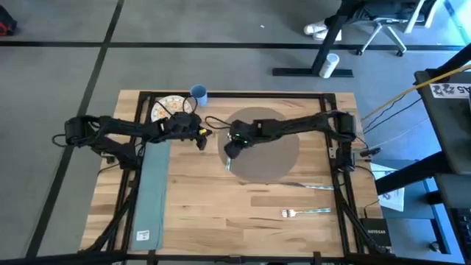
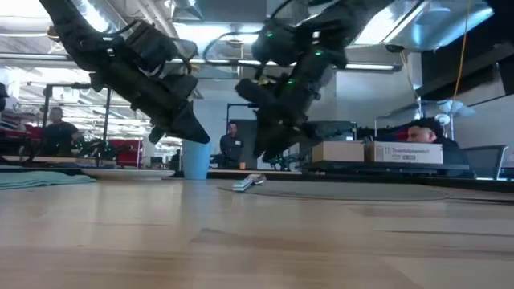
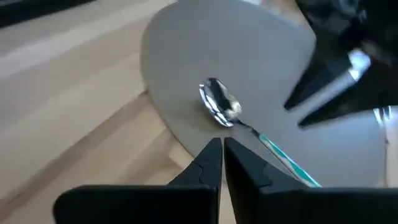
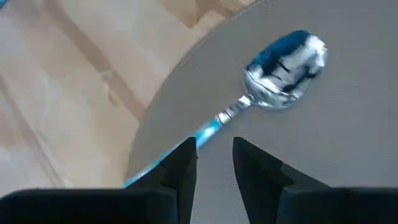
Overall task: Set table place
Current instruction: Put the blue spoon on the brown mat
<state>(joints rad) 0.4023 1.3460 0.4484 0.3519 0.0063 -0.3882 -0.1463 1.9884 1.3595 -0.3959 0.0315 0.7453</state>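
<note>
Lying almost wholly on the placemat (image 1: pixel 268 147) at table (image 1: pixel 221 206) centre, spoon (image 3: pixel 221 104) is looking light, stiff, slick, so the thin handle is the best hold; right gripper (image 4: pixel 214 152) is hovering over it slightly parted, empty, left gripper (image 3: pixel 222 155) nearly closed, empty.

One bench (image 1: pixel 221 213). On it: 1 round grey mat (image 1: pixel 276 158), 1 patterned plate (image 1: pixel 163 107), 1 blue cup (image 1: pixel 198 93), 1 teal napkin (image 1: pixel 151 191).

Cutlery, 3 pcs total: 1 spoon (image 1: pixel 228 162) at mat's edge, 1 fork (image 1: pixel 303 213), 1 more silver pc (image 1: pixel 309 186) beside the mat, prob. a knife, can't tell for sure.

Robot: 2 arms, 2 hands, i.e. left hand (image 1: pixel 202 140) and right hand (image 1: pixel 229 153).

Beyond the bench: 3 people in low view, 2 cardboard boxes (image 2: pixel 377 152), 1 office chair (image 1: pixel 390 29).
</note>
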